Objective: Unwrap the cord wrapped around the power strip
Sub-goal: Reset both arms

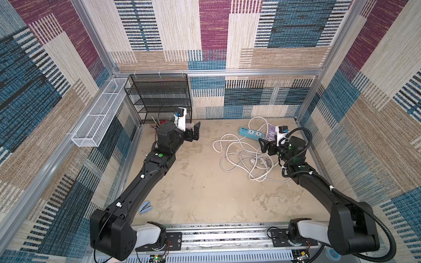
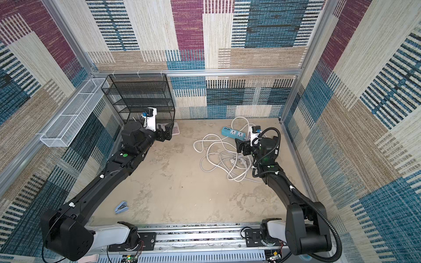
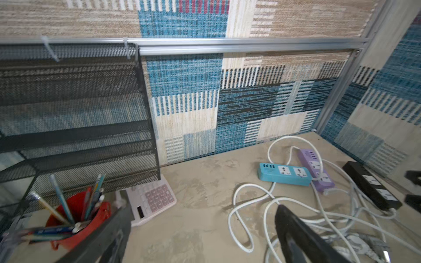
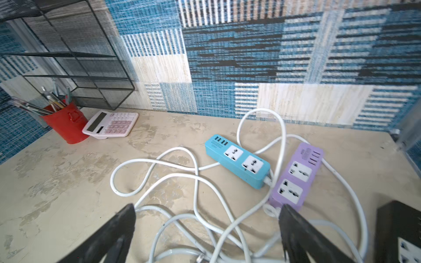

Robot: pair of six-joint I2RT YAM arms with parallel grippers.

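Observation:
Three power strips lie at the back right of the table: a blue one (image 1: 251,133) (image 2: 233,132) (image 3: 284,174) (image 4: 237,164), a purple one (image 3: 316,170) (image 4: 296,175) and a black one (image 3: 371,185) (image 4: 401,234). White cord (image 1: 257,117) (image 4: 283,141) sprawls in loose tangled loops in front of and around them. One strand crosses the purple strip. My right gripper (image 1: 264,145) (image 2: 239,145) (image 4: 207,218) hovers open well above the cord heap, holding nothing. My left gripper (image 1: 196,133) (image 2: 167,133) (image 3: 202,227) is open and empty at the back left, well apart from the cords.
A black mesh shelf (image 1: 159,98) stands against the back wall and a white wire basket (image 1: 100,113) hangs on the left wall. A red pen cup (image 3: 75,216) and a pink calculator (image 3: 150,200) sit by the left gripper. A blue stapler (image 1: 145,207) lies front left.

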